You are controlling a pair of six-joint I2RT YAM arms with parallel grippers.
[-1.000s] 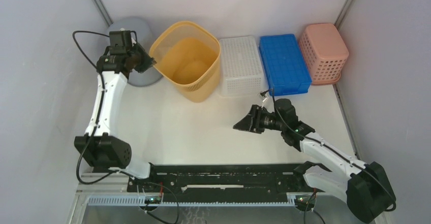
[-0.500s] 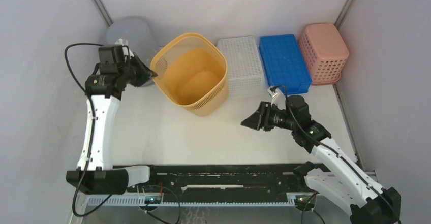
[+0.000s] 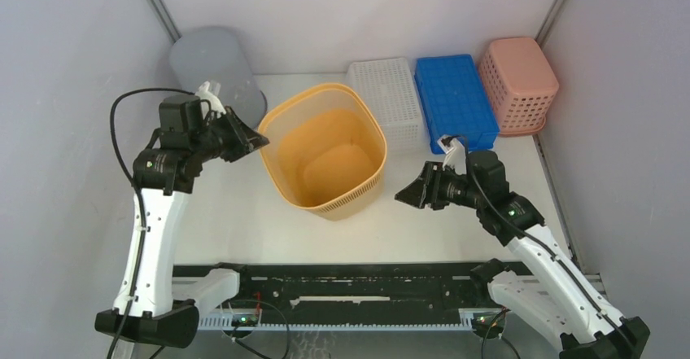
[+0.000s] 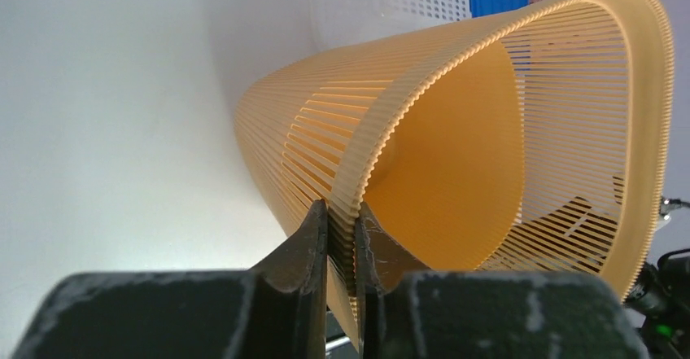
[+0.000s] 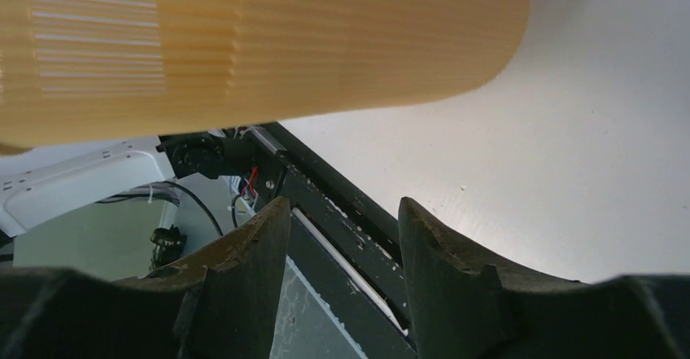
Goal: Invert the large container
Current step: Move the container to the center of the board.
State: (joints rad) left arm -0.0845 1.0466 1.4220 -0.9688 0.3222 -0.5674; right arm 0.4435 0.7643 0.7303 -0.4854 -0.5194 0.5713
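The large container is an orange slotted bin [image 3: 329, 157], mouth up, near the table's middle. My left gripper [image 3: 259, 141] is shut on the bin's left rim; the left wrist view shows the fingers [image 4: 313, 237] pinching the ribbed rim of the bin [image 4: 456, 155], one inside and one outside. The bin looks raised and tilted. My right gripper [image 3: 403, 197] is open and empty, just right of the bin and apart from it. In the right wrist view the gripper [image 5: 342, 212] has the bin's wall [image 5: 268, 41] above it.
A grey upturned bin [image 3: 213, 64] stands at the back left. A white slotted basket [image 3: 389, 98], a blue crate [image 3: 454, 100] and a pink basket [image 3: 518, 83] line the back right. The black rail [image 3: 350, 282] runs along the near edge.
My left gripper has carried the orange bin from the back toward the table's middle and nearer. My right gripper has moved right and up, staying open.
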